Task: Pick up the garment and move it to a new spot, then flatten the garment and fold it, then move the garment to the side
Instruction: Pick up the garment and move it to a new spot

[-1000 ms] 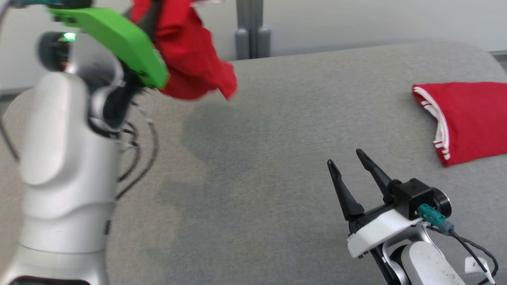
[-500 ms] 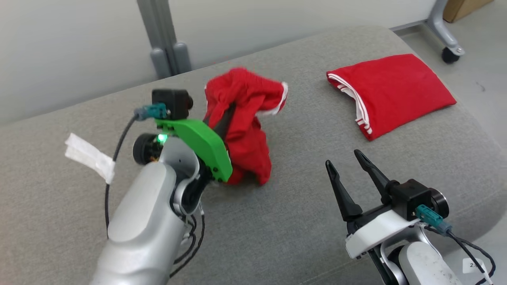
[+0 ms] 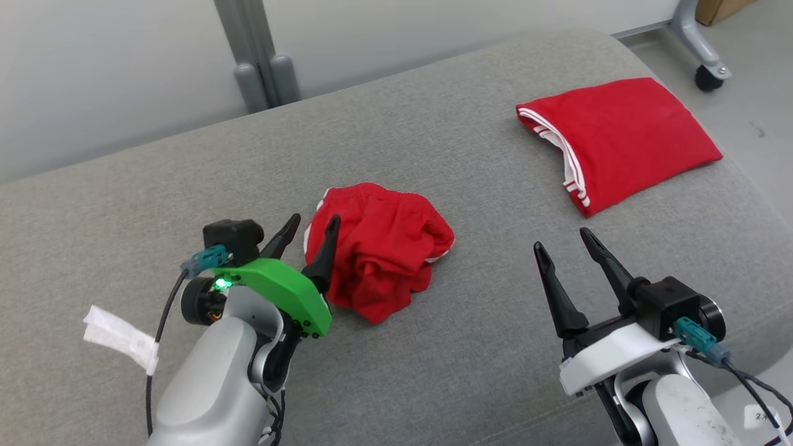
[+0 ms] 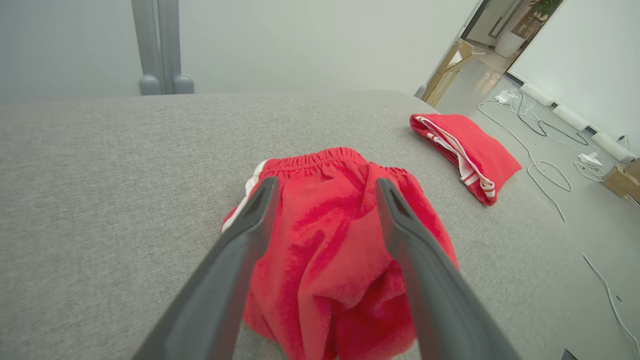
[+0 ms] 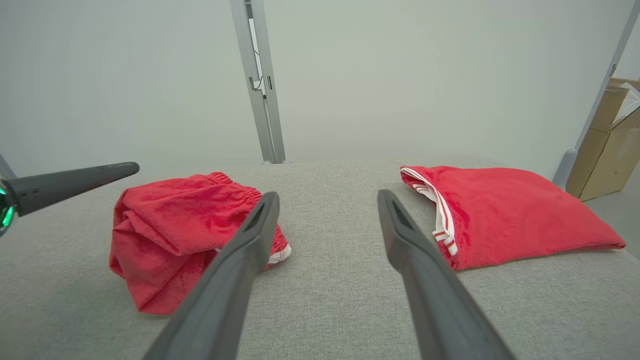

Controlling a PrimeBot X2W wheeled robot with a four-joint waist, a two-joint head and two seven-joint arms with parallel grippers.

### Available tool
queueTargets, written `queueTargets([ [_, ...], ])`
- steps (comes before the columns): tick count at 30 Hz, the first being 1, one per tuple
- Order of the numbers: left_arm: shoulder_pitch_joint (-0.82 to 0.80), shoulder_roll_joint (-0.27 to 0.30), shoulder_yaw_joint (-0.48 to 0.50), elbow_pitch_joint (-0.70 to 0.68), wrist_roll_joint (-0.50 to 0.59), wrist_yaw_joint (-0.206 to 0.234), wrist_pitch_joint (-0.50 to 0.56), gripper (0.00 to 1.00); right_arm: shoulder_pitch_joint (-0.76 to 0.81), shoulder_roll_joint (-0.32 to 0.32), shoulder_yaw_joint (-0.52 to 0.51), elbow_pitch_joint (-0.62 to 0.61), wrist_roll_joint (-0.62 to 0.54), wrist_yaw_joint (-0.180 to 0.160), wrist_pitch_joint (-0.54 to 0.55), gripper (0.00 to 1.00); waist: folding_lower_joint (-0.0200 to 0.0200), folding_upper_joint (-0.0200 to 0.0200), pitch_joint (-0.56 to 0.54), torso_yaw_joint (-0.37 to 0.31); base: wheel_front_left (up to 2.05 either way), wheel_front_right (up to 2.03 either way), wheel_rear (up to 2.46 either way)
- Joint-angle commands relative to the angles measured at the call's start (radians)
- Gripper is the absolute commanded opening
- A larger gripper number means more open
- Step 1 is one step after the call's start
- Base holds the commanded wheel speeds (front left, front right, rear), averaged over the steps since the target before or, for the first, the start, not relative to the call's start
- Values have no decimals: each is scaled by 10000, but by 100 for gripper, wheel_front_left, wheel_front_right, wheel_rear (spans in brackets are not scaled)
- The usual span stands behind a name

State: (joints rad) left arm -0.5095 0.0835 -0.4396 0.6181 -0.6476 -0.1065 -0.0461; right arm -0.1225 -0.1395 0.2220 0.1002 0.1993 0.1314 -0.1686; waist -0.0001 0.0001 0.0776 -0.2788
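Grey cushion [image 3: 495, 347]: crumpled red garment [image 3: 378, 260] just ahead of spread left claw [image 3: 316, 218].

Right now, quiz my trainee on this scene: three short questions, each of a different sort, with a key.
1. Is the left gripper open or shut?
2. True or false: the crumpled shorts lie apart from the folded garment.
3. On the grey cushion, the folded garment lies: A near left, B far right, C centre.
Key: 1 open; 2 true; 3 B.
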Motion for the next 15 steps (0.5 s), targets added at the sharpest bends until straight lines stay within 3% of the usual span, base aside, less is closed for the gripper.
queueTargets([
  [1,364,186,97,-281,-117,-82,-282,100,161,-31,-84,-46,-60,-17,39,100,1,-1,-395,969,0,0,0],
  [6,1199,979,366,-1612,-76,-138,-1340,100,333,-58,-523,-109,-116,-17,130,100,1,-1,-637,1950,0,0,0],
  [11,2228,1708,821,-2755,366,385,-1967,100,465,41,-931,-143,-217,-17,148,100,1,-1,-843,2593,0,0,0],
  [15,3318,1945,1439,-3726,551,831,-2151,100,628,113,-1076,-1,-236,-16,136,100,1,-1,-951,2947,0,0,0],
])
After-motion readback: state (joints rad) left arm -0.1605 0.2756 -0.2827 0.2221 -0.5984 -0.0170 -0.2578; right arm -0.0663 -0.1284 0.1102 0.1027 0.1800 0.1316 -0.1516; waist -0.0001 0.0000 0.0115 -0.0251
